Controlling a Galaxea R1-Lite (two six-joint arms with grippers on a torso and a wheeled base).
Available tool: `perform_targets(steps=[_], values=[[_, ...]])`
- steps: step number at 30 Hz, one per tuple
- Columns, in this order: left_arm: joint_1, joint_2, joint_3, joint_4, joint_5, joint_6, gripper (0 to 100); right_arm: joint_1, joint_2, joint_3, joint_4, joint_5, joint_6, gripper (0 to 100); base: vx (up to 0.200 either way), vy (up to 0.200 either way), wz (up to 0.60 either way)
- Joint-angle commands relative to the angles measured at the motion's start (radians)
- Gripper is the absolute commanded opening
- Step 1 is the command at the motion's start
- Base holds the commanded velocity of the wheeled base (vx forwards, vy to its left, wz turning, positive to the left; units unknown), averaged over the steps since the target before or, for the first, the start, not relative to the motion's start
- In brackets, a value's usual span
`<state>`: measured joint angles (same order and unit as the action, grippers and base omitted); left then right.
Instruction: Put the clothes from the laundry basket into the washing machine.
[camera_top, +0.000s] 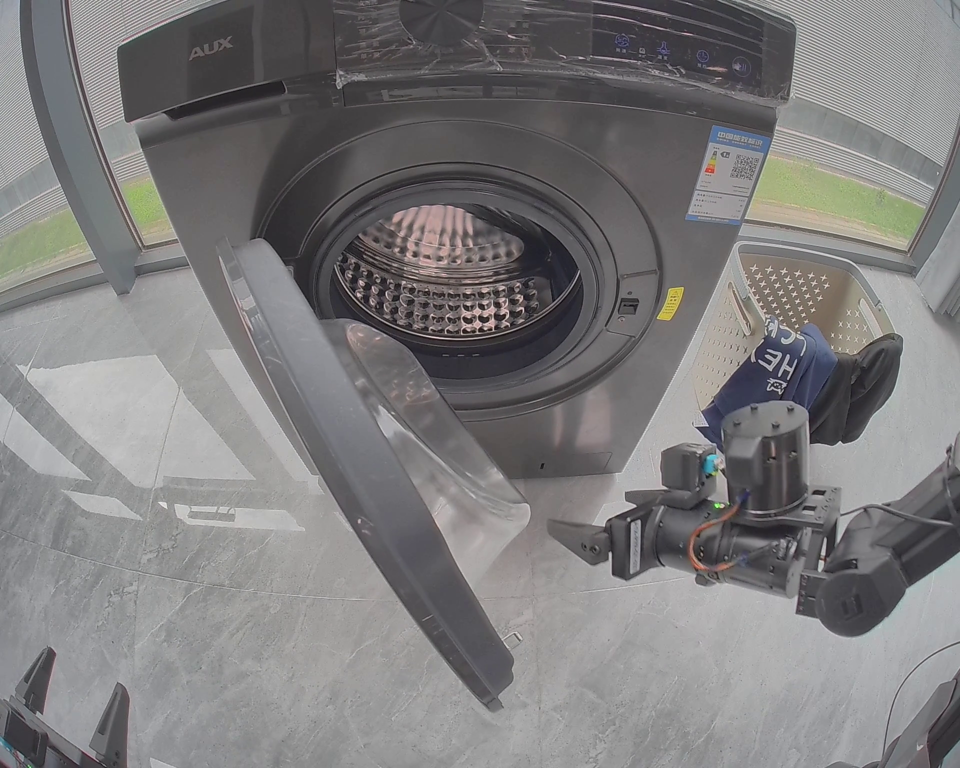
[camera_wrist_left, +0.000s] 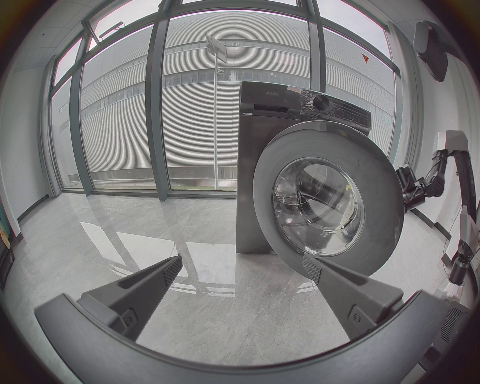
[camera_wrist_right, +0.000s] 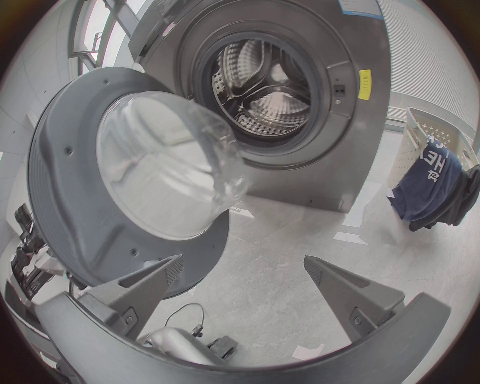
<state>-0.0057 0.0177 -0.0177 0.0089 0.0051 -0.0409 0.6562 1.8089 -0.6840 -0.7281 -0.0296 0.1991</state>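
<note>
Our left claw (camera_top: 76, 697) sits low at the near corner of the head view, over the grey marble floor (camera_top: 150, 480). Its two dark fingers are spread well apart with nothing between them. Ahead of that claw and off toward our right stands the washing machine (camera_top: 450, 130). Its round door (camera_top: 370, 470) is swung wide open toward us, with the clear bowl of its window facing the right claw. Our right claw (camera_top: 572, 538) hangs above the floor in front of the machine, pointing sideways at the door's inner face. Its fingers are likewise parted wide and hold nothing, and the door's rim is near its tips but apart from them. Up and beyond this claw, through the open port, we see the ribbed steel drum (camera_top: 450, 270). On the side of the right claw away from the door, past its wrist and close by the machine's right flank, the cream laundry basket (camera_top: 800, 290) stands on the floor. A navy garment (camera_top: 785, 370) with white print hangs over the basket's near rim. A black garment (camera_top: 865, 385) is draped over the rim just beside it, and the two touch. Both clothes lie well apart from either claw. Behind the machine we see a glazed window wall (camera_top: 850, 150).
</note>
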Motion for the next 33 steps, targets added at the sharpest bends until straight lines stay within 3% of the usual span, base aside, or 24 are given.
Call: perform_targets(steps=[1, 7, 18, 25, 33], values=[[0.000, -0.010, 0.013, 0.000, 0.001, -0.001, 100, -0.064, 0.162, -0.160, 0.013, -0.001, -0.003, 100, 0.000, 0.000, 0.00], [0.000, -0.010, 0.013, 0.000, 0.001, -0.001, 100, -0.090, 0.221, -0.261, 0.029, 0.000, -0.004, 100, 0.000, 0.000, 0.00], [0.000, -0.010, 0.013, 0.000, 0.001, -0.001, 100, 0.003, 0.214, -0.238, 0.027, -0.009, -0.001, 100, 0.000, 0.000, 0.00], [0.000, -0.010, 0.013, 0.000, -0.001, -0.001, 100, 0.005, 0.217, -0.241, 0.024, -0.021, 0.000, 100, 0.000, 0.000, 0.00], [0.000, -0.010, 0.013, 0.000, -0.001, 0.001, 100, 0.025, 0.285, -0.310, 0.024, -0.043, -0.001, 100, -0.075, 0.000, 0.00]])
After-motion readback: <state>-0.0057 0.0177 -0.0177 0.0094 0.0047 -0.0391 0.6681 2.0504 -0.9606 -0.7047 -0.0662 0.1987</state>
